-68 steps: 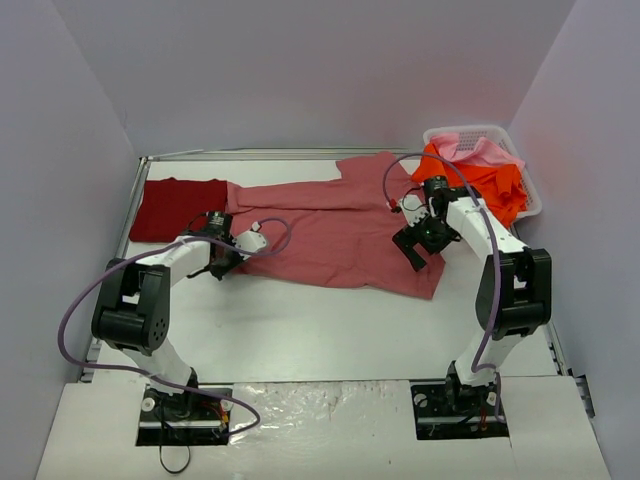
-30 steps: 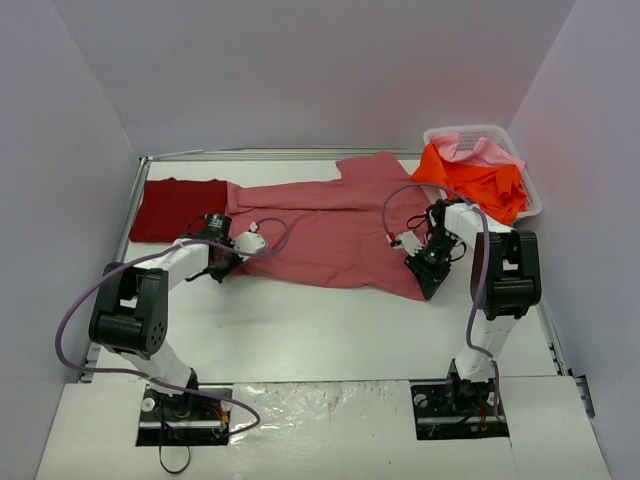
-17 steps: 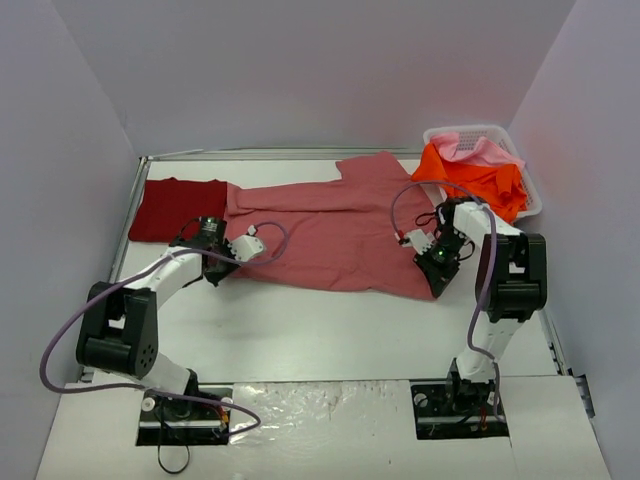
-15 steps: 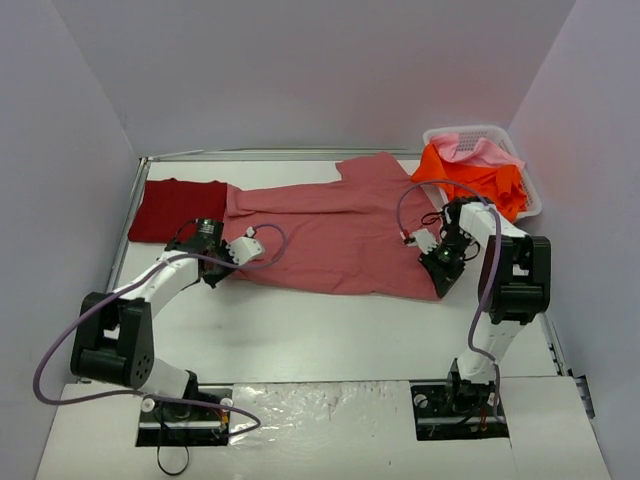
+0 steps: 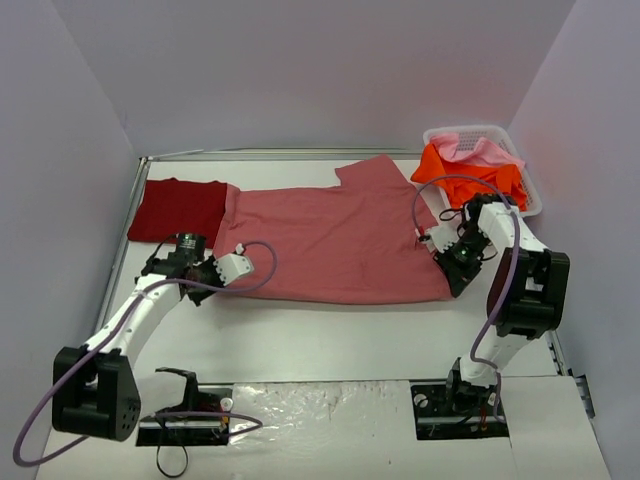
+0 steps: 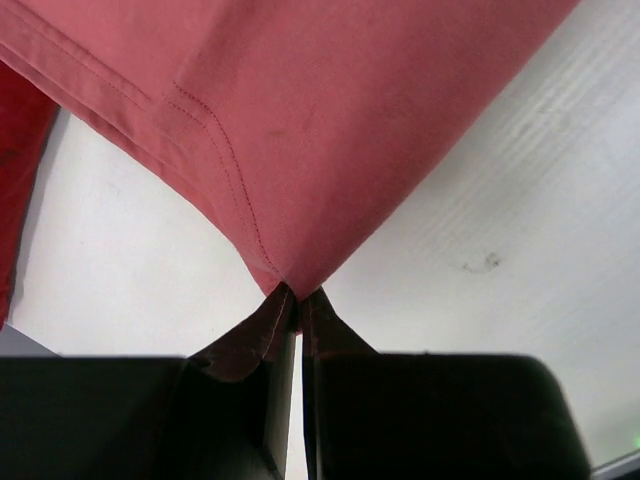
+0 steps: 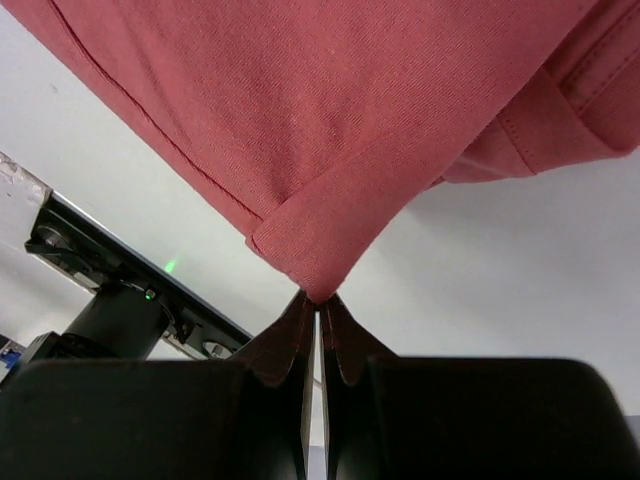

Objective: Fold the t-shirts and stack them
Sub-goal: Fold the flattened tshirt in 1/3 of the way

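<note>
White tabletop (image 5: 330,330) was found covered by the spread rose-red t-shirt (image 5: 330,240), its near corners pinched in the clenched left gripper (image 6: 298,300) and right gripper (image 7: 318,305); equal, simultaneous lowering was judged advisable.

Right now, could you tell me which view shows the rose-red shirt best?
The top view: the rose-red shirt lies spread out whole there. The wrist views show only the corners pinched by the left gripper and the right gripper.

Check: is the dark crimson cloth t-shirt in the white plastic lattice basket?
No, the dark crimson t-shirt lies on the table at far left; the white lattice basket stands at far right.
</note>
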Controlling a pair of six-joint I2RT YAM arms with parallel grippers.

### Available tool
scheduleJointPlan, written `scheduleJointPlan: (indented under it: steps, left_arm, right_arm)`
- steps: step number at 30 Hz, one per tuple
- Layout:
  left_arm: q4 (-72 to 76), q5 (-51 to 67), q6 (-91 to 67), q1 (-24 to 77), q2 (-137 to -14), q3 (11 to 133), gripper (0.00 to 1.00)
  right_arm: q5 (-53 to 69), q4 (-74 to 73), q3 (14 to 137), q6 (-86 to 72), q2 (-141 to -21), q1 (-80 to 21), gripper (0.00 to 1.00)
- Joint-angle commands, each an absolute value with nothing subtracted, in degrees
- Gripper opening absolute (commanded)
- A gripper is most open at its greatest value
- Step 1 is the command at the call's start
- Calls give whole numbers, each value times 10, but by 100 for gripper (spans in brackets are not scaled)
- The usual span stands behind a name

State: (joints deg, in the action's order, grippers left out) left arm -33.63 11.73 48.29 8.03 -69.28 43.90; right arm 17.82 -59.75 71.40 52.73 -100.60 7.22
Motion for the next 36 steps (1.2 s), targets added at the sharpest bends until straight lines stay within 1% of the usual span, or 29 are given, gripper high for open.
scheduleJointPlan:
  steps: [1, 6, 12, 24, 27, 29, 30, 32, 33, 34, 36]
  left_arm:
    - [-415, 149, 513, 73, -645, 441, 2]
    - [-485, 172, 525, 74, -579, 434, 2]
    - [-540, 174, 543, 74, -528, 419, 2]
    - [-574, 188, 548, 74, -502, 423, 3]
    - [-584, 192, 558, 74, -500, 428, 6]
    - [-591, 189, 562, 74, -503, 433, 9]
    - [-596, 188, 569, 74, -504, 437, 11]
    - [-610, 189, 577, 74, -507, 449, 13]
    - [-612, 185, 577, 74, -507, 454, 14]
    - [-618, 185, 577, 73, -506, 467, 16]
    - [-627, 186, 587, 75, -506, 482, 18]
  right_arm:
    - [170, -660, 702, 552, -967, 78, 0]
    - [160, -667, 660, 561, -932, 81, 0]
    - [149, -679, 625, 570, -876, 85, 0]
    - [133, -679, 592, 577, -809, 91, 0]
    - [134, -679, 592, 580, -802, 91, 0]
    - [133, -679, 598, 582, -800, 92, 19]
    - [133, -679, 599, 584, -801, 93, 39]
    - [133, -678, 608, 588, -801, 95, 55]
    - [134, -678, 612, 591, -801, 95, 60]
    - [135, -679, 620, 593, -805, 96, 68]
    - [135, -679, 630, 596, -810, 98, 78]
